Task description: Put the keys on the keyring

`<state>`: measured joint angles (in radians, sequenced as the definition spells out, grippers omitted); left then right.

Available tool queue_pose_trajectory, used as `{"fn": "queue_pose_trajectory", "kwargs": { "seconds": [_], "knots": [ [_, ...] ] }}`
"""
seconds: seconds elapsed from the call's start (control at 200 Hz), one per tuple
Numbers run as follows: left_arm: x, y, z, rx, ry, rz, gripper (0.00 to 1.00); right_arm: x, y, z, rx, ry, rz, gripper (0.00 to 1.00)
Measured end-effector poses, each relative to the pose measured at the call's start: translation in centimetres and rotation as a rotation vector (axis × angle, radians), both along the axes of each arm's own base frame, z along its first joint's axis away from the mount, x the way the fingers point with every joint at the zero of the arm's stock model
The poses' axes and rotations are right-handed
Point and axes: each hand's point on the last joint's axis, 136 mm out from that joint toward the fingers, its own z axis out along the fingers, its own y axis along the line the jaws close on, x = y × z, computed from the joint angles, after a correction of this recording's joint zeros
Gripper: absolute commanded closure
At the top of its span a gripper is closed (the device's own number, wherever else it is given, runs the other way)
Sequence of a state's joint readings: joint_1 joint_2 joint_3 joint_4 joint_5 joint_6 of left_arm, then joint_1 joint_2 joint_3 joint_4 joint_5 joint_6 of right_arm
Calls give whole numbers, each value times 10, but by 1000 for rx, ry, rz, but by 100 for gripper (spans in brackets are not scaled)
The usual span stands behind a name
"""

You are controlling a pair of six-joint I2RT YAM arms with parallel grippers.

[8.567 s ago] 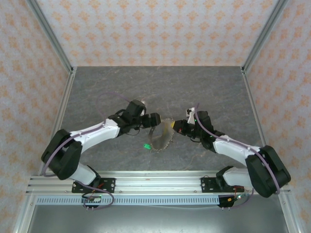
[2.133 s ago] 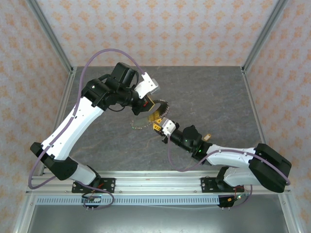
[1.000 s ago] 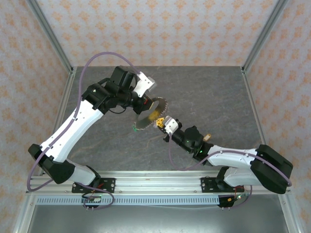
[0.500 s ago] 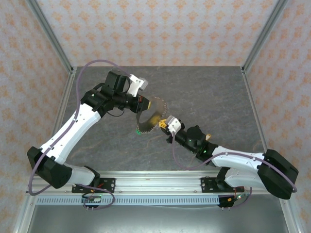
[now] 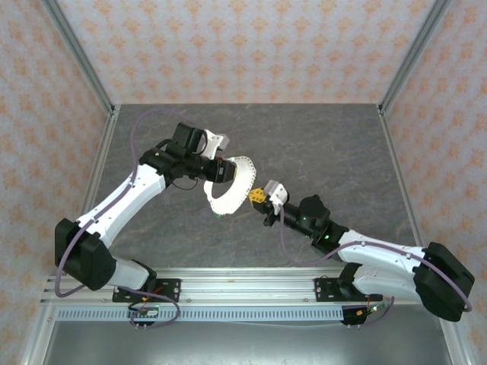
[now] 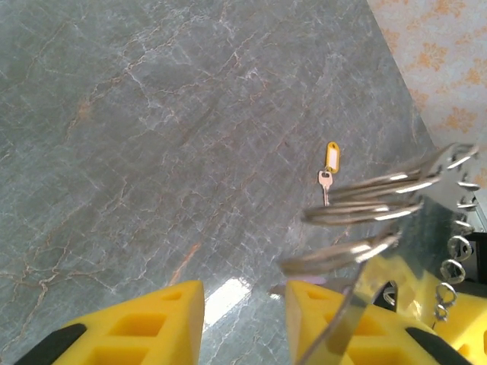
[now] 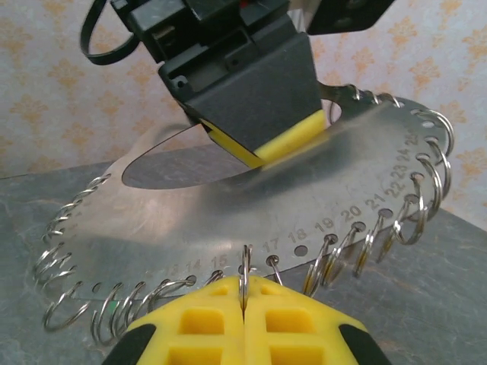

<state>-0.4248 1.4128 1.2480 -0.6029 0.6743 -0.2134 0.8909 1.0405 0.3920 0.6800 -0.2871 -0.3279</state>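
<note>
Key [image 6: 325, 182] lay loose on the table [image 6: 152, 114] beyond my left gripper [image 6: 243, 312], fingers [image 6: 137, 327] apart, plate [image 7: 228, 213] hooked on one; right gripper [image 7: 243, 304] pinched an edge ring [image 7: 243, 277].

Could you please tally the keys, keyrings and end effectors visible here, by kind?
keys: 2, a silver one with a yellow tag and one with a green tag
keyring, a numbered metal plate: 1
end effectors: 2, the left end effector and the right end effector
Total: 5
</note>
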Motion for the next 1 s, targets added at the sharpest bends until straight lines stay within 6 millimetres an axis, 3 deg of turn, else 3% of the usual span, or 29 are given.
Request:
{"fn": "queue_pose_trajectory", "kwargs": {
  "seconds": [0.21, 0.285, 0.395, 0.636, 0.881, 1.001],
  "knots": [
    [5, 0, -13, 5, 42, 11, 72, 2, -5, 2, 9, 11, -10, 100],
    [5, -2, -17, -2, 68, 8, 65, 3, -7, 1, 2, 15, -14, 100],
    [7, -2, -24, -4, 92, 13, 65, 2, -7, -6, -25, 25, -8, 100],
    [10, -2, -33, 1, 117, 10, 55, 1, -5, -4, -12, 27, -1, 100],
    [13, -1, -42, 12, 133, 11, 61, 2, 0, -3, -4, 39, 15, 100],
    [14, 0, -46, 17, 142, 9, 52, 5, 4, 6, 6, 30, 20, 100]
  ]
}}
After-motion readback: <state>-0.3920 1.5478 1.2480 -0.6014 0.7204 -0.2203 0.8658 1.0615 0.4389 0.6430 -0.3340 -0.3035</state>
